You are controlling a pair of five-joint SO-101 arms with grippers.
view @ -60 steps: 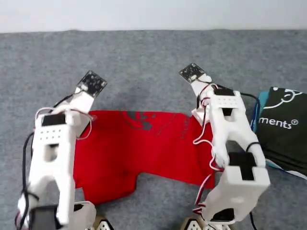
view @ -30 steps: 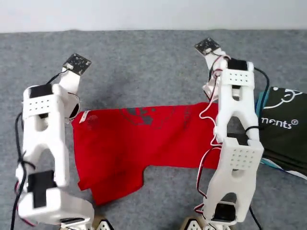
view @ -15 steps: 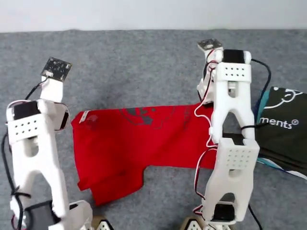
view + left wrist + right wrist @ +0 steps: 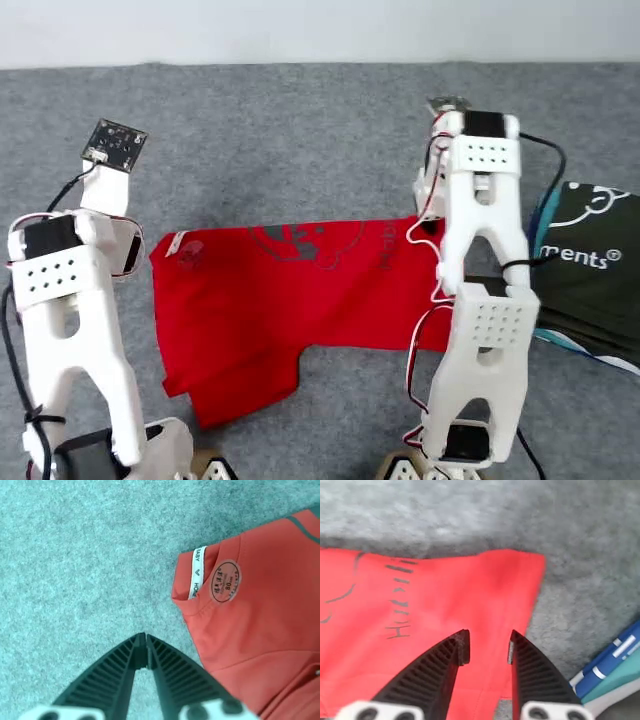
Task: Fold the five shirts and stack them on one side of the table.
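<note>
The red cotton shirt lies on the grey felt tabletop, between the 2 arms. Left tool, pressed together, hangs over bare felt just beside the shirt's labelled corner. Right tool, spread, hovers above the shirt's printed end. Beside the right arm sits a stack of dark folded shirts.

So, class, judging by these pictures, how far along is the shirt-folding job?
Done: a stack of folded shirts sits off to one side, dark one on top; its count is unclear. In hand: the red shirt lies spread, seemingly folded once, right pincer open over its edge, left pincer shut beside it. Left: finishing and stacking it.
</note>
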